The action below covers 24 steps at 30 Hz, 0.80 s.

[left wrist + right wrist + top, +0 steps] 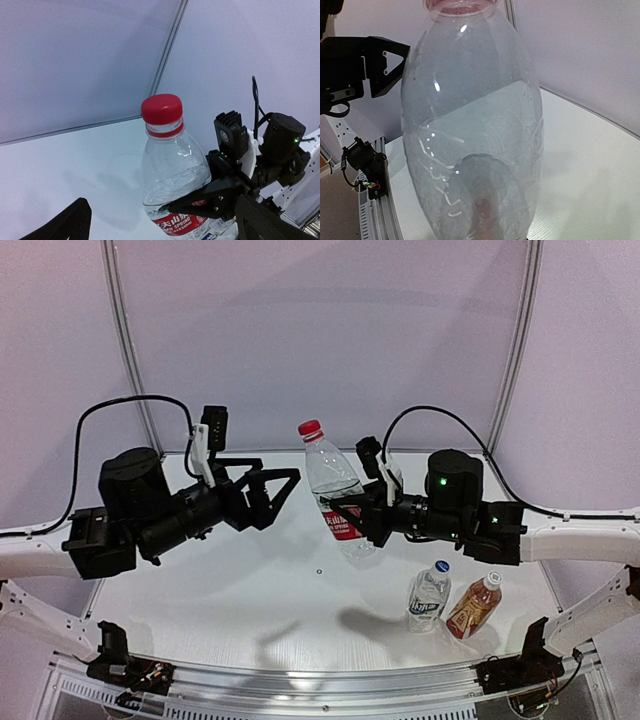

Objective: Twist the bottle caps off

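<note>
While the red cap [311, 429] sits on its neck, the clear bottle [333, 485] hangs tilted above the table [230, 585], clamped at its red label by the right gripper [345, 520]. Just left of the bottle, lower than the cap, the left gripper [280, 498] gapes wide, touching nothing. A blue-capped bottle [428, 598] and an amber bottle [473, 607] stand on the table below the right arm.

We see a white table [250, 590] backed by pale lilac panels [320, 330]. A slim metal pole [125, 350] rises at its far left corner. A ribbed aluminium rail [320, 677] runs along the near edge. A tiny dark ring [318, 571] lies near the table's middle.
</note>
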### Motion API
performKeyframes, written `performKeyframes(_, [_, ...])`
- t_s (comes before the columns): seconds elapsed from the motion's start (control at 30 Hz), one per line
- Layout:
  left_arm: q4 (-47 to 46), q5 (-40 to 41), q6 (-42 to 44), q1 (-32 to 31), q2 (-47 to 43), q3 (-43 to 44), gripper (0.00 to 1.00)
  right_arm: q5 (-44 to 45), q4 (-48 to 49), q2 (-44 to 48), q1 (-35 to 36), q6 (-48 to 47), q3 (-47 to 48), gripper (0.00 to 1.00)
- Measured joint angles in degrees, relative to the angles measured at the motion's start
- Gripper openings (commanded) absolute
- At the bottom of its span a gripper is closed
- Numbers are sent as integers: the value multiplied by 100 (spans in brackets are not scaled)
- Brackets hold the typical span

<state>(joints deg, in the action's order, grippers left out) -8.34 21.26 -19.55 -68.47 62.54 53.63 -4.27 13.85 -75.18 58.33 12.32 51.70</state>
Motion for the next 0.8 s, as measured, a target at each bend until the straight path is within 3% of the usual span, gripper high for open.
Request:
performKeyframes(0.23, [-125,-1552,313,374,-796,-332,99,-1086,-59,341,0,-164,-2,14])
performKeyframes(0.37, [-498,-2894,363,584,-817,-330,96,-1838,-66,393,0,-295,-13,14])
performKeyframes(0.5, [-581,-3716,354,704,-605,-195,94,-2417,-72,393,0,-391,-35,14])
performKeyframes(0.8, [-586,-4260,352,796,-68,354,79,-2994,-81,393,0,-494,-46,14])
